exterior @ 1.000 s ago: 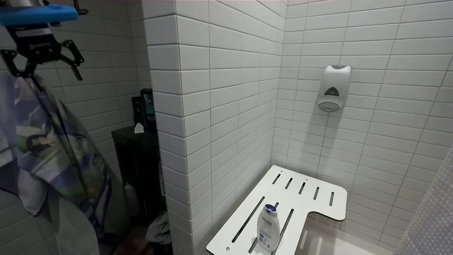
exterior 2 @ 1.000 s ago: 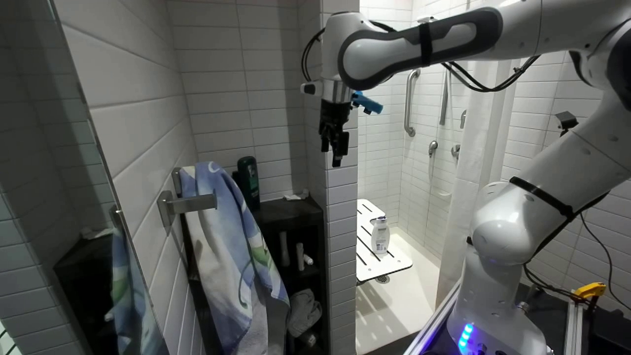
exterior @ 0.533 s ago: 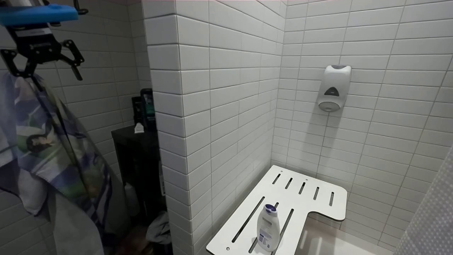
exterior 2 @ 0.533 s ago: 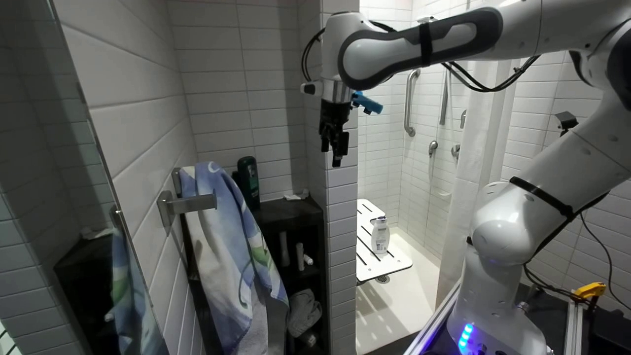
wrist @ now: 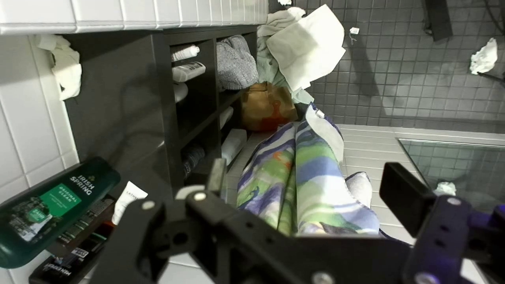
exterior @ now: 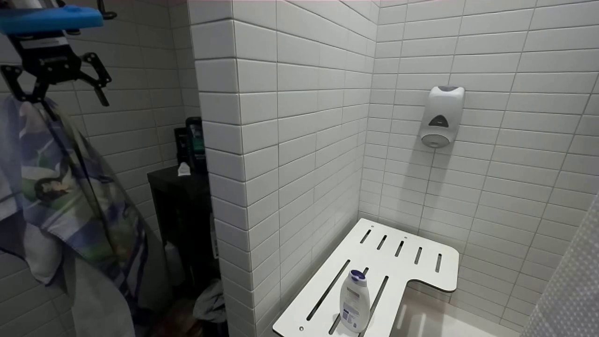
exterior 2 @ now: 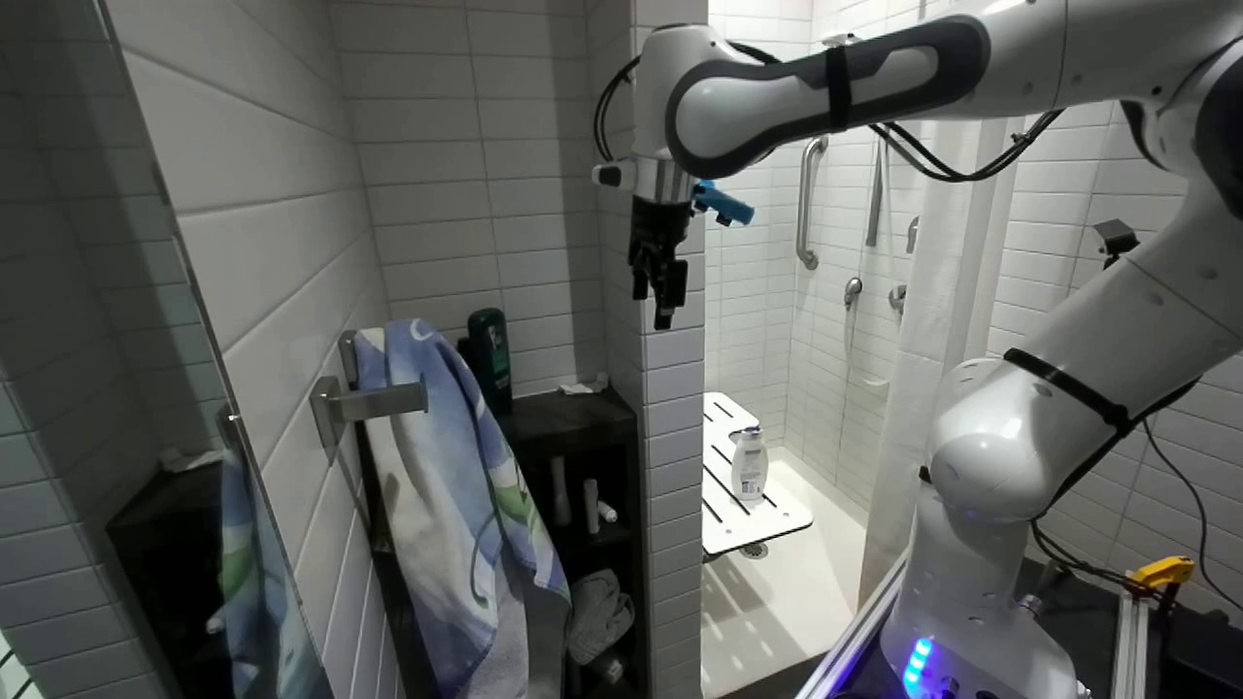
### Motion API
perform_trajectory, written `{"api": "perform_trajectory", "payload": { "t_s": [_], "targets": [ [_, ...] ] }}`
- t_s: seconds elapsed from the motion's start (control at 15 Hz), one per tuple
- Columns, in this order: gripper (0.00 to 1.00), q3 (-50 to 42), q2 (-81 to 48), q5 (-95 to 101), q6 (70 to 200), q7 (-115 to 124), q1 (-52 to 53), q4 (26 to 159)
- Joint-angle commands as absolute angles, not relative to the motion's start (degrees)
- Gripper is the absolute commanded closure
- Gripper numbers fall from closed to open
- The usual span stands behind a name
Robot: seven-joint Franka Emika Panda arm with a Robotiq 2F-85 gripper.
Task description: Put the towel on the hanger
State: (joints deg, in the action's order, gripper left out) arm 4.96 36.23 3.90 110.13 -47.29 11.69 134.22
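The towel, blue, white, green and purple, hangs in folds at the wall in both exterior views [exterior: 56, 182] [exterior 2: 437, 466] and in the wrist view [wrist: 319, 169]. In an exterior view its top lies at the metal hanger [exterior 2: 384, 400] on the tiled wall; part of the hanger is hidden by the cloth. My gripper [exterior 2: 660, 301] is up and to the right of the towel there, apart from it. In an exterior view the gripper [exterior: 77, 105] has its fingers spread. In the wrist view the gripper [wrist: 311, 187] is open and empty, with the towel below and beyond its fingers.
A dark shelf [exterior 2: 573, 417] with a green bottle [exterior 2: 488, 354] stands behind the towel. A tiled wall edge [exterior 2: 672, 437] is close to the gripper. A mirror [exterior 2: 175, 388] lies left of the hanger. A white bench [exterior: 388, 262] with a white bottle [exterior: 354, 302] is in the shower.
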Motion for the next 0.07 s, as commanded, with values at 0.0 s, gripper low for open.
{"api": "perform_trajectory", "payload": {
  "t_s": [0.0],
  "targets": [
    [0.0, 4.0, 36.1, 4.6, 110.0, -46.6, 13.0, 134.1]
  ]
}}
